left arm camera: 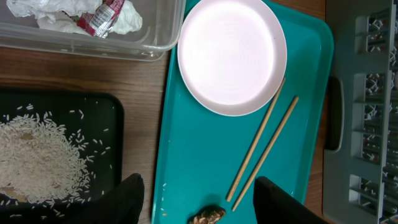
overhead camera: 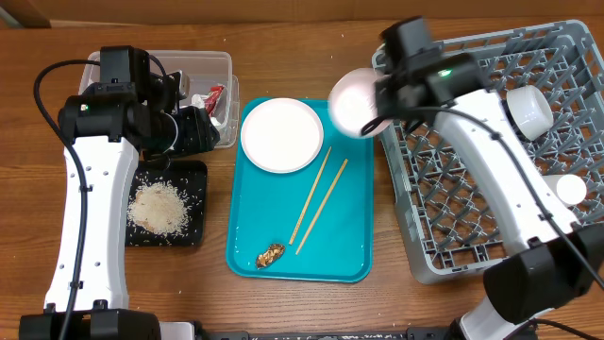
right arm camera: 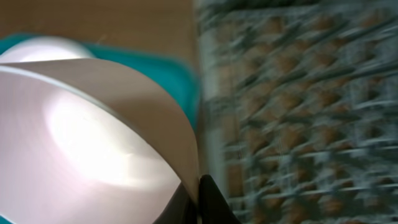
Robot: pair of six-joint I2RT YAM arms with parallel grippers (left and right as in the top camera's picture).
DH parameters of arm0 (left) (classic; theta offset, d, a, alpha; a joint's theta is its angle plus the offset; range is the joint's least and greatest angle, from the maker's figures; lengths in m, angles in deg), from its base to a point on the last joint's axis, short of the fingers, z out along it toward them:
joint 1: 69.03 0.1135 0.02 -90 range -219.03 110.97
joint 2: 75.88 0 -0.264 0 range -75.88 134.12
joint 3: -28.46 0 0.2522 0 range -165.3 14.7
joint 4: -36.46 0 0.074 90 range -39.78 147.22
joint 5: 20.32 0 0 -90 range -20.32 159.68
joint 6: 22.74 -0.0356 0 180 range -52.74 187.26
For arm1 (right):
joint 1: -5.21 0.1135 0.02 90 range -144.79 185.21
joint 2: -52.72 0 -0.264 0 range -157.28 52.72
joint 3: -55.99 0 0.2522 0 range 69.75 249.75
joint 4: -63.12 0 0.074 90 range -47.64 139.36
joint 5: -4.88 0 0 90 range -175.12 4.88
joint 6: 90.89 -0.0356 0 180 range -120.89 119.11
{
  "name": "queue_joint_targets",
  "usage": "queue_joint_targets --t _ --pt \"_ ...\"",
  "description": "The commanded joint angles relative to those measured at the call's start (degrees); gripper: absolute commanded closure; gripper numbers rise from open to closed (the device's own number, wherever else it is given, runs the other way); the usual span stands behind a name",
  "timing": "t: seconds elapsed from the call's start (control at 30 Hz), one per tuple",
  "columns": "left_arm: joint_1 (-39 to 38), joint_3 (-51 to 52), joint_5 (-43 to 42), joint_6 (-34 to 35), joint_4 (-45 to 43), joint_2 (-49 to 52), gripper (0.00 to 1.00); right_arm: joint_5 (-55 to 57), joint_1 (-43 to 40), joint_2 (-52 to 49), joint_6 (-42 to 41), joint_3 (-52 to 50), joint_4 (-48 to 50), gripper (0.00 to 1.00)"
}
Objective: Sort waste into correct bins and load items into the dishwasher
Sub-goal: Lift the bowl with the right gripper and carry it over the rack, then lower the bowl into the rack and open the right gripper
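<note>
The right gripper (right arm camera: 198, 202) is shut on the rim of a bowl (right arm camera: 93, 137). The rack (overhead camera: 408, 236) is just beside it. Next, I think, it must go over the rack and let go. The left gripper (left arm camera: 202, 200) is open above the scrap (left arm camera: 207, 216).

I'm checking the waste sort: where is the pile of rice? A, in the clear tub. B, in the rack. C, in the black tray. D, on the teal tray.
C: the rice lies heaped inside the black tray.
</note>
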Motion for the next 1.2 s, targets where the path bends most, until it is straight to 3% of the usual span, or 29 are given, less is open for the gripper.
queue_joint_targets --t 0.0,0.33,0.43,0.77,1.17 --pt "0.07 -0.52 0.22 0.33 -0.2 -0.13 0.41 22.08 -4.81 1.31 2.99 1.44 5.7 0.96" --pt "0.07 -0.52 0.2 0.35 -0.26 -0.13 0.41 50.56 -16.55 -0.61 2.58 0.76 29.07 0.96" --pt "0.07 -0.52 0.2 0.37 -0.28 -0.13 0.41 53.7 -18.14 -2.38 2.75 0.74 32.22 0.96" --pt "0.07 -0.52 0.17 0.57 0.17 -0.13 0.41 53.55 -19.67 -13.11 2.25 0.7 29.57 0.96" --pt "0.07 -0.52 0.2 0.57 -0.07 -0.13 0.41 48.48 -18.86 -18.27 -7.61 0.63 19.65 0.96"
